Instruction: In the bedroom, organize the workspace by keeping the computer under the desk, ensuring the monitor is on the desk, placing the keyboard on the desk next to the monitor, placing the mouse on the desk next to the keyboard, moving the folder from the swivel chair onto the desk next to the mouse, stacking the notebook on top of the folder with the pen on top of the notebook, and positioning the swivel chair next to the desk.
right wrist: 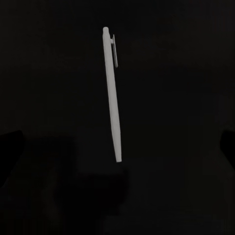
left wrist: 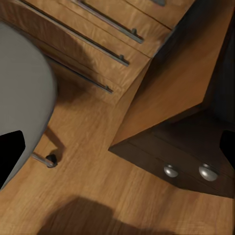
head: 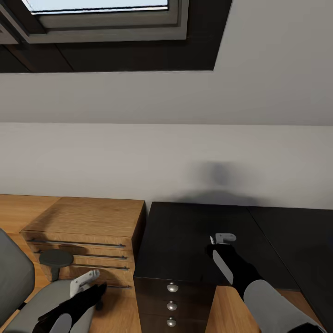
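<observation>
The bedroom's sloped ceiling and skylight [head: 99, 14] rose above everything. Beneath the right tool [head: 221, 239] spread the black top of the desk [head: 185, 240], its bare surface ready for things to be arranged on; its drawer unit with round silver knobs [head: 172, 287] sat below and toward the left tool. Beside that unit stood a low light-wood cabinet [head: 88, 226], ahead of the left tool [head: 88, 279]. The swivel chair [head: 18, 286] sat just under and beside the left tool, its grey seat bare of any folder as far as I could see, one castor [left wrist: 50, 159] on the plank floor.

The left tool hovered low over the chair's edge, holding nothing I could make out; whether its fingers were spread or closed I could not tell. The right tool hung over the desk, pointing down at the white pen [right wrist: 112, 95], which lay flat on the dark top straight ahead of it, probably lined up for a pickup. Its fingers sat wide at the edges of its own view, clear of the pen.
</observation>
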`<state>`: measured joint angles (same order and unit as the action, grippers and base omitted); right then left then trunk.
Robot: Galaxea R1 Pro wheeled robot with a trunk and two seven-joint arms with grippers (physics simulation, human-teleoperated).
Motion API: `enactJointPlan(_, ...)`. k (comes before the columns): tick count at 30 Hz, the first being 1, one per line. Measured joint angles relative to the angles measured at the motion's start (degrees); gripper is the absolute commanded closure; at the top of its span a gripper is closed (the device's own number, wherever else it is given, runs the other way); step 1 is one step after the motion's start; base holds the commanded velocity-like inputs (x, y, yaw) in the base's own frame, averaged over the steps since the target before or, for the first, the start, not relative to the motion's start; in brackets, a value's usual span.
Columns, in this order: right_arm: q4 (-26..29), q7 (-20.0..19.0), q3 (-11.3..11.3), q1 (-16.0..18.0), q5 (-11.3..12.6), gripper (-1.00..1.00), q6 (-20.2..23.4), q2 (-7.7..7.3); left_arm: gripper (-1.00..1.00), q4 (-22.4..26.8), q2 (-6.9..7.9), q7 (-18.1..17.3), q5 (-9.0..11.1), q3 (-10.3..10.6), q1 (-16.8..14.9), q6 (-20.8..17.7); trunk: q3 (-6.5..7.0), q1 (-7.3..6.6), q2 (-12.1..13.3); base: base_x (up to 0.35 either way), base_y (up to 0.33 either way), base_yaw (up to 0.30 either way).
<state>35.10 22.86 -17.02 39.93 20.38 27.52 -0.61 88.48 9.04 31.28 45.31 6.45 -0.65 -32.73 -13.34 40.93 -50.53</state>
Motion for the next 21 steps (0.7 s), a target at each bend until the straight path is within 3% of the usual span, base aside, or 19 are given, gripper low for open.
enactJointPlan(8, -0.4, 0.0, 0.0, 0.1, -0.1, -1.0, 0.0, -0.06, -1.0, 0.1, -0.06, 0.0, -0.2, -0.1, 0.0, 2.2, 0.0, -0.02, 0.0, 0.066, 0.0, 0.0)
enactJointPlan(12, -0.6, 0.0, 0.0, 0.1, -0.1, -1.0, 0.0, -0.04, -1.0, 0.1, -0.05, 0.1, -0.3, -0.1, 0.0, 2.4, 0.0, -0.02, 0.0, 0.196, 0.0, 0.0)
enactJointPlan(21, -0.7, -1.2, 0.1, 0.1, -0.2, -1.0, 0.2, -0.13, -1.0, 0.1, -0.04, 0.2, -0.3, -0.1, 0.0, 2.6, 0.0, 0.0, 0.0, 0.036, 0.0, 0.0)
